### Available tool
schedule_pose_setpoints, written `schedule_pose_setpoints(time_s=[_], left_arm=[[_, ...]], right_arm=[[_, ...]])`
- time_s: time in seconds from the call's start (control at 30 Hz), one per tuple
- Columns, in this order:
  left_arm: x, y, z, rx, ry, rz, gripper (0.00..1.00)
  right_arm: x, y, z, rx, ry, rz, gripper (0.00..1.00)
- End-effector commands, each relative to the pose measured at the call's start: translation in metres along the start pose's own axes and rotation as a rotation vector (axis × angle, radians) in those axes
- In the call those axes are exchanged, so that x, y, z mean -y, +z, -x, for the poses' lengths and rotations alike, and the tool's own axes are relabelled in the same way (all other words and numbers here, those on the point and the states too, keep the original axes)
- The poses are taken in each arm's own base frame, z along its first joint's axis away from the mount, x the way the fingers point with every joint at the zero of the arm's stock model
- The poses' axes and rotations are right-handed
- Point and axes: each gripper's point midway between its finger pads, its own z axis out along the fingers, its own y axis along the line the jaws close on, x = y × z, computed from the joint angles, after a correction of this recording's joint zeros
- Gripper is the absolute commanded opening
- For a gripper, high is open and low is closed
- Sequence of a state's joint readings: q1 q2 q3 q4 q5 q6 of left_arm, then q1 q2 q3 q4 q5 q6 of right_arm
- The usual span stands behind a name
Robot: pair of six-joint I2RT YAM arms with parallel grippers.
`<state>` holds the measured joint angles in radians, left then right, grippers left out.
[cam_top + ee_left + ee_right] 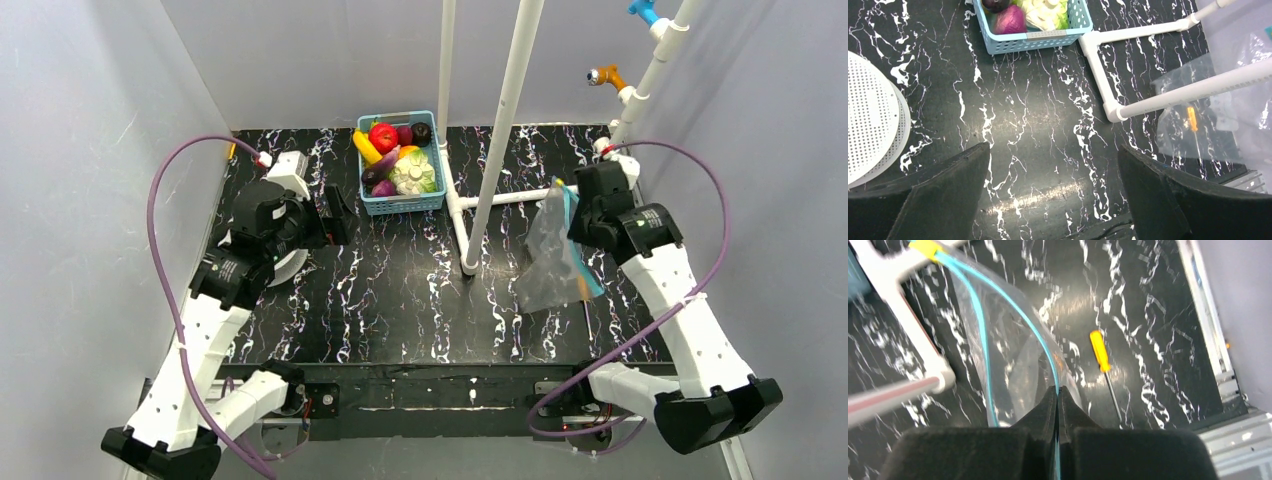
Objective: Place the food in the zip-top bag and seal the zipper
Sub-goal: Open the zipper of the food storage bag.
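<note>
The right gripper (1058, 395) fills the bottom of its wrist view, jaws pinched tight on the zip-top bag (1015, 360) at its zipper (983, 340). The strip's two teal lines run apart from the slider at the upper left, so the mouth looks unsealed. In the top view the bag hangs right of centre and appears empty. The food (383, 136) sits in the blue basket (403, 205) at upper centre. The left gripper (1053, 147) is spread wide and holds nothing. I judge that only the bag pickup is done, and that loading and sealing remain.

walls (90, 120): plain grey | table (400, 300): black with white veining | pipe frame (503, 120): white, upright
</note>
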<state>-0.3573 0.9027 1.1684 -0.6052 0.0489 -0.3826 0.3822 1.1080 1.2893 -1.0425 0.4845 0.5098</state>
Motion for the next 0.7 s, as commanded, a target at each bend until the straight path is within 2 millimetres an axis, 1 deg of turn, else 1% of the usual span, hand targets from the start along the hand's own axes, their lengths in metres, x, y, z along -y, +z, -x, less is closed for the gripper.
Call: schedule_pose_setpoints(time_s=[0.0, 0.13, 0.2, 0.27, 0.33, 0.37, 0.43, 0.47, 0.53, 0.6, 0.67], left_arm=[[0.011, 0.006, 0.013, 0.002, 0.015, -0.040, 0.99], [0.021, 0.026, 0.025, -0.026, -0.007, -0.061, 1.00], [0.024, 0.032, 0.032, -0.027, -0.014, -0.062, 0.99], [0.024, 0.037, 0.039, -0.010, -0.014, -0.055, 1.00], [0.020, 0.045, 0.042, -0.009, -0.026, -0.036, 0.99], [0.019, 0.050, 0.042, -0.017, -0.040, -0.034, 0.99], [0.017, 0.064, 0.042, -0.045, -0.079, -0.048, 0.99], [0.017, 0.071, 0.043, -0.060, -0.100, -0.069, 0.99], [0.019, 0.091, 0.044, -0.099, -0.146, -0.127, 0.99], [0.017, 0.118, 0.044, -0.149, -0.200, -0.157, 0.99], [0.018, 0.150, 0.045, -0.217, -0.250, -0.193, 0.99]], right_arm=[[-0.028, 0.005, 0.069, 0.160, 0.066, 0.123, 0.01], [-0.060, 0.035, 0.088, 0.118, 0.043, 0.157, 0.01], [-0.070, 0.045, 0.098, 0.101, 0.030, 0.145, 0.01], [-0.085, 0.060, 0.107, 0.108, 0.014, 0.174, 0.01], [-0.111, 0.078, 0.106, 0.078, -0.015, 0.261, 0.01], [-0.131, 0.085, 0.102, 0.050, -0.033, 0.345, 0.01], [-0.161, 0.092, 0.097, 0.013, -0.060, 0.490, 0.01], [-0.174, 0.095, 0.092, -0.014, -0.071, 0.550, 0.01], [-0.190, 0.099, 0.089, -0.039, -0.079, 0.626, 0.01], [-0.198, 0.104, 0.091, -0.034, -0.086, 0.659, 0.01], [-0.205, 0.108, 0.095, -0.026, -0.098, 0.680, 0.01]])
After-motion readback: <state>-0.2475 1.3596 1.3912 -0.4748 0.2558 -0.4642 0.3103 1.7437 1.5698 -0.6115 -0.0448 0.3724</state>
